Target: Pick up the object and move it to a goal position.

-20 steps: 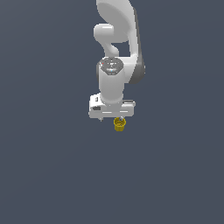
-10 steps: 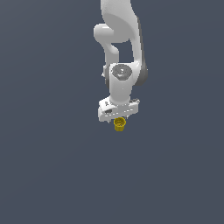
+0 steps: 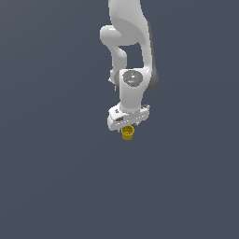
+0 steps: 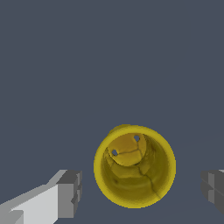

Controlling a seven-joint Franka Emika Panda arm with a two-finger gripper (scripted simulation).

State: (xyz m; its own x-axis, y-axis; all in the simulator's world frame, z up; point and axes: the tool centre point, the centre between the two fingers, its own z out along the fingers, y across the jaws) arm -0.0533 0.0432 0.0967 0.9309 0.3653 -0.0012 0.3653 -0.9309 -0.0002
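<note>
The object, a small mustard-yellow cup [image 3: 128,133], shows just under the white gripper [image 3: 127,126] in the exterior view. The wrist view looks straight down into the cup [image 4: 134,166], which stands upright with its rimmed mouth facing the camera. The gripper [image 4: 142,192] is open. One grey fingertip [image 4: 70,194] is on one side of the cup and the other fingertip [image 4: 213,189] on the opposite side. A visible gap separates each fingertip from the cup's rim. The cup is not centred between them; it lies closer to the first fingertip.
A plain dark grey surface [image 3: 56,186] fills the scene around the arm [image 3: 128,42]. No other object shows in either view.
The gripper hand has shifted slightly to the exterior view's right and turned about its axis, settling over the cup. The cup has stayed in place.
</note>
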